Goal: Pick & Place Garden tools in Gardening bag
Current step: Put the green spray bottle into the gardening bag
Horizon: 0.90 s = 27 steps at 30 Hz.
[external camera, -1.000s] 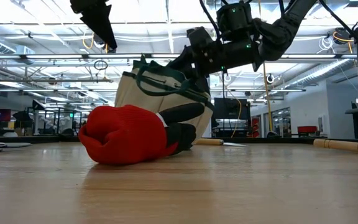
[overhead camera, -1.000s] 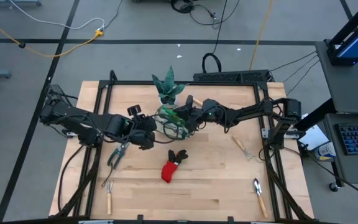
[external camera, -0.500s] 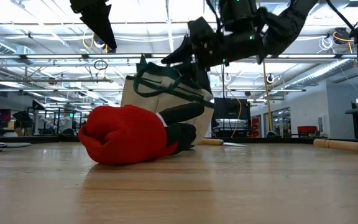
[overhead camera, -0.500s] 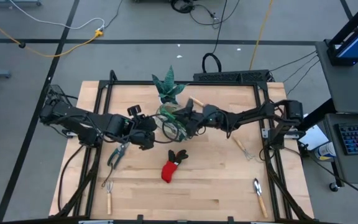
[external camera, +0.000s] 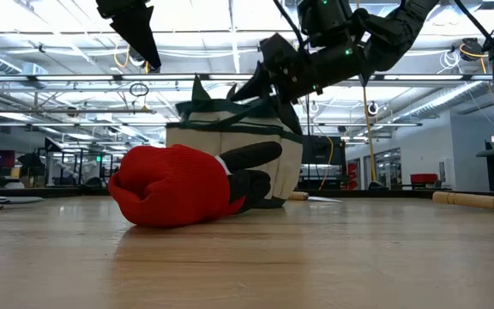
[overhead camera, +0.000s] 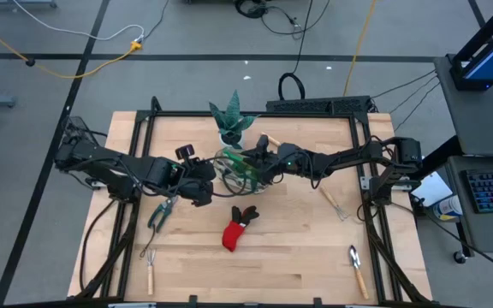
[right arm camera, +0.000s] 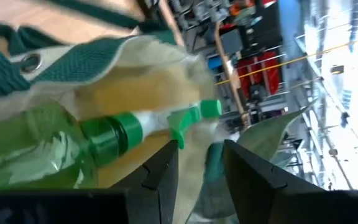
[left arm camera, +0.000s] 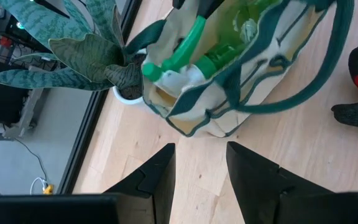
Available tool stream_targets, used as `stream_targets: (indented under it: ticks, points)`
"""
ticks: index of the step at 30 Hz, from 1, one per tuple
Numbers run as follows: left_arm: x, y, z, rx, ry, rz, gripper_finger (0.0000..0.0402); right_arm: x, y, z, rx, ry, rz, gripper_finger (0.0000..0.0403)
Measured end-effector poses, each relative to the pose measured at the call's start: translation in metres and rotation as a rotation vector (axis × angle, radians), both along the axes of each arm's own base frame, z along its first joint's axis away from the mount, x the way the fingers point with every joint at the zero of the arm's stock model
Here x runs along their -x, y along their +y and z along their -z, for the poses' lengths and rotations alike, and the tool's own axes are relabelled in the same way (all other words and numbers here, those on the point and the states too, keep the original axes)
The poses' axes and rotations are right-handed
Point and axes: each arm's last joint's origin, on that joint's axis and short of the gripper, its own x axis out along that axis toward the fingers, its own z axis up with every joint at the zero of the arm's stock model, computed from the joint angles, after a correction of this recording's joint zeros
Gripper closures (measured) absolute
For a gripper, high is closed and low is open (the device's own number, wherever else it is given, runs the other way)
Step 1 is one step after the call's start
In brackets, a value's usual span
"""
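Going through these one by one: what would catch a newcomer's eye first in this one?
The red-and-black glove lies mid-table, filling the low view. Behind it stands the gardening bag, the green spray bottle lying in its mouth, with the right pincer open just above and the left pincer open beside it.

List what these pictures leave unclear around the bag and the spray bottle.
- Bag bottom, low view: hidden behind the red glove.
- Spray bottle base, left wrist view: covered by the bag's rim.
- Anything else inside the bag, right wrist view: blurred, bottle fills it.
- Bag in the high view: too small, under the right gripper.
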Motion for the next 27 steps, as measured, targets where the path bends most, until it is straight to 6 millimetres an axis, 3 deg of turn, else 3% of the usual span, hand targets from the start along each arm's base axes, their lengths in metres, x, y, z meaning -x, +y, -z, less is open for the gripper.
stream_targets:
  ticks: [12,27]
  points:
    - [-0.0001,0.0,0.0,0.0,-0.001,0.0,0.0252,-0.0004,-0.001,-0.0017,0.015,-0.017,-0.003,0.0279]
    - [-0.0001,0.0,-0.0001,-0.001,0.001,0.003,0.0252,0.0007,0.0007,0.0036,0.004,0.04,-0.008,0.0196]
